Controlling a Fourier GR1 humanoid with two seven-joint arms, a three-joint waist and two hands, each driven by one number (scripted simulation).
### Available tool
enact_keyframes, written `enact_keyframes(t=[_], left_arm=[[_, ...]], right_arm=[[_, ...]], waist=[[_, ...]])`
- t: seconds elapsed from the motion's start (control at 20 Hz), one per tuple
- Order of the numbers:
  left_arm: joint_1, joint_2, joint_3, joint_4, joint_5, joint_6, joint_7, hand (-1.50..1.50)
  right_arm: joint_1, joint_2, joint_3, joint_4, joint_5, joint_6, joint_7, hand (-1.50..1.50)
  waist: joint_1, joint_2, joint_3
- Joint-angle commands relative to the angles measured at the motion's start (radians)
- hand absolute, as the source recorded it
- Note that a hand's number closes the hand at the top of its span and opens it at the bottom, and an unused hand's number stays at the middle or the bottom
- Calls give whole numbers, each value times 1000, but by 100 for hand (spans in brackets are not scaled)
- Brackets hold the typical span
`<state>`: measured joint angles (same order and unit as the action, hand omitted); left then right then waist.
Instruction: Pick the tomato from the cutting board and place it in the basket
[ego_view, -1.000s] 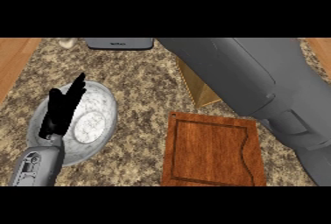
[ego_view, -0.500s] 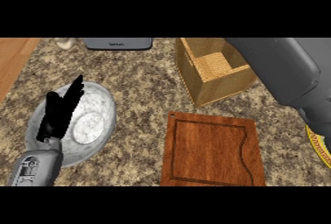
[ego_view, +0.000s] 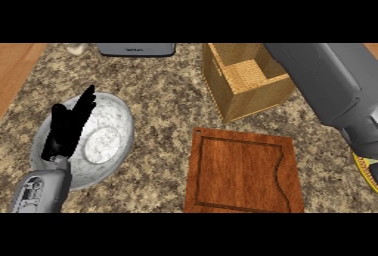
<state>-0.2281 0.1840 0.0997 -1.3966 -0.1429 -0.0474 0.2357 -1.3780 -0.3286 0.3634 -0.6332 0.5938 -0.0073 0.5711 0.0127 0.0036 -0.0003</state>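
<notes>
The left robot hand (ego_view: 70, 127) rests open over the bowl (ego_view: 111, 145) at nine o'clock, the right robot hand and tomato are hidden, so the big arm (ego_view: 328, 85) might bump the basket (ego_view: 247, 82) beside the cutting board (ego_view: 244, 172).

A counter (ego_view: 170, 95) of speckled brown and grey stone is seen from steeply above, filling most of the view. A strip of plain wood (ego_view: 16, 65) in a warm orange-brown tone is shown along the counter's left side, and a small patch of the same wood is seen past its far right corner. A dark grey appliance (ego_view: 136, 49) is set at the counter's far edge, cut off by the frame. The counter is lit evenly, with only soft shadows.
</notes>
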Motion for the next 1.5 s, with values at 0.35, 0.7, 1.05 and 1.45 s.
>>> enact_keyframes(t=[0.35, 0.7, 1.05, 1.45], left_arm=[[-35, -21, -9, 60, -28, 26, -19, 0], [28, -42, -44, -37, -31, 18, -13, 0], [17, 11, 19, -5, 13, -18, -11, 0], [47, 7, 14, -14, -2, -8, -14, 0]], right_arm=[[125, 38, -169, 89, -77, -93, -111, -150], [128, 68, -254, 171, -77, -272, -251, -150], [211, 17, -315, 10, -78, -461, -231, -150], [365, -139, -459, -149, -195, -426, -208, -150]], waist=[[-3, 3, 0], [26, 8, 1], [-9, -4, 0], [-27, -10, 1]])
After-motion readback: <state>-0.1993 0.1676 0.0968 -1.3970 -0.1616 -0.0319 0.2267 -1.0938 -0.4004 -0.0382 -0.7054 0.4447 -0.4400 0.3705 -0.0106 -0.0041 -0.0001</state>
